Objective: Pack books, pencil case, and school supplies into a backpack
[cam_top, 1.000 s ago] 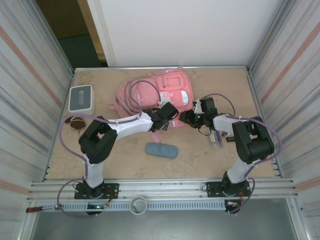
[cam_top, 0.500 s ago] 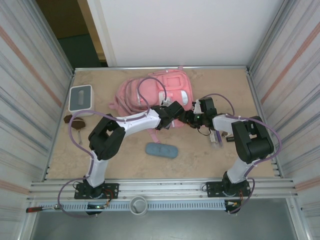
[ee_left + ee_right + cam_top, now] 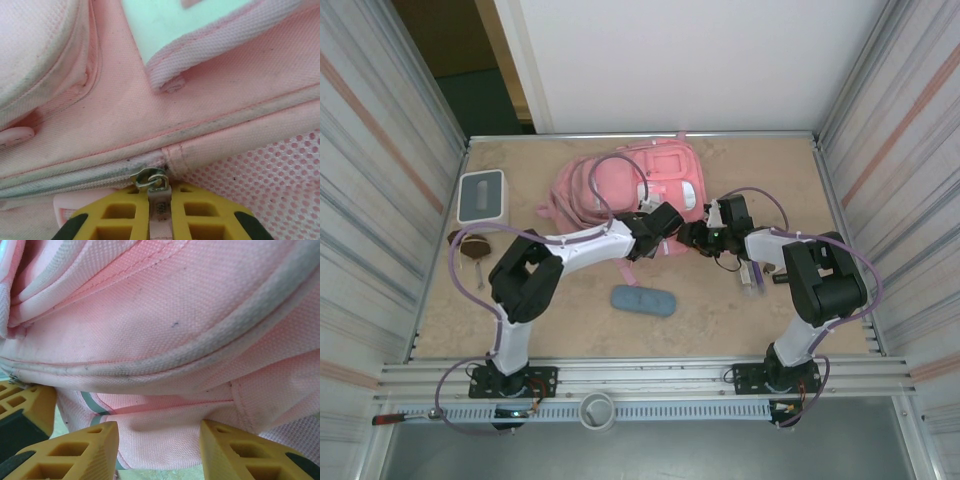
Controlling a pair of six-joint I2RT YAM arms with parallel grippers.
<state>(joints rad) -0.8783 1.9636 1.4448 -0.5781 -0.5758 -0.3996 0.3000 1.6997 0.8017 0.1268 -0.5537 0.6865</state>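
Note:
The pink backpack point(image 3: 620, 185) lies at the back middle of the table. My left gripper point(image 3: 665, 222) is at its near edge. In the left wrist view the yellow fingers point(image 3: 120, 217) are shut on the pale zipper pull point(image 3: 160, 210), just below the metal slider point(image 3: 149, 177). My right gripper point(image 3: 695, 238) meets the backpack from the right, and a fold of pink fabric point(image 3: 165, 440) is between its open fingers point(image 3: 90, 450). The blue-grey pencil case point(image 3: 643, 300) lies on the table in front. A purplish pen point(image 3: 752, 278) and a short black piece point(image 3: 780, 279), school supplies, lie by the right arm. The books are out of view.
A white box with a grey top point(image 3: 483, 197) stands at the left, with small dark brown lumps point(image 3: 472, 245) in front of it. Metal walls close in both sides. There is bare tabletop point(image 3: 570, 320) around the pencil case.
My left gripper has shifted slightly right along the backpack's near edge and closed on the zipper pull. The right gripper has held still.

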